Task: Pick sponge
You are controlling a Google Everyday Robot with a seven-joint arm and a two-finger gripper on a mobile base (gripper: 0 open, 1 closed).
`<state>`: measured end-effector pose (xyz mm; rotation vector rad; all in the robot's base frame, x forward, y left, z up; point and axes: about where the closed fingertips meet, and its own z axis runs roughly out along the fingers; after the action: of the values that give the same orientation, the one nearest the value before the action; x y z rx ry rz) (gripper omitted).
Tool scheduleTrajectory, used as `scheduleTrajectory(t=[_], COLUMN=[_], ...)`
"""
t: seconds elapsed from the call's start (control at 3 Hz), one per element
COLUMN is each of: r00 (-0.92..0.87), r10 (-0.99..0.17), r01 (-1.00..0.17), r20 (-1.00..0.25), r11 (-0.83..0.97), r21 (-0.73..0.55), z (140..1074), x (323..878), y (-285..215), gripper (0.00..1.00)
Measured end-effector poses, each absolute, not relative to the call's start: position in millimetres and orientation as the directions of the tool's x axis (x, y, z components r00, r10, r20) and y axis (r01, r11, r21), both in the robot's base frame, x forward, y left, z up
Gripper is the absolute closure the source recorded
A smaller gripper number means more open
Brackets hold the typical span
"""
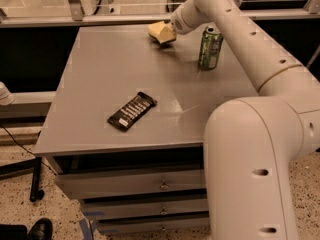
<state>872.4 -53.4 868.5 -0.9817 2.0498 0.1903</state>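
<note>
My gripper (165,34) is at the far middle of the grey table (100,74), at the end of the white arm that reaches in from the right. It is shut on the sponge (154,29), a small pale yellow foam block that sticks out to the left of the gripper. The sponge is held just above the tabletop, with a small shadow under it. The part of the sponge inside the gripper is hidden.
A green can (210,47) stands upright to the right of the gripper, close to the arm. A black flat packet (132,111) lies near the table's front. Drawers (135,184) are below the tabletop. A glass rail (100,9) runs behind the table.
</note>
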Motion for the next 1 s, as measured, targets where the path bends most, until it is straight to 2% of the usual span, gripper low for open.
scheduleTrajectory(t=[0.33, 1.0], r00=[-0.297, -0.156], r10=[-0.558, -0.535], r01=[-0.721, -0.775], r20=[-0.775, -0.831], r11=[0.663, 0.587], r21=[-0.202, -0.233], z=[889.1, 943.2], x=[854.5, 796.3], y=[-50.4, -32.2], gripper=[1.00, 1.00])
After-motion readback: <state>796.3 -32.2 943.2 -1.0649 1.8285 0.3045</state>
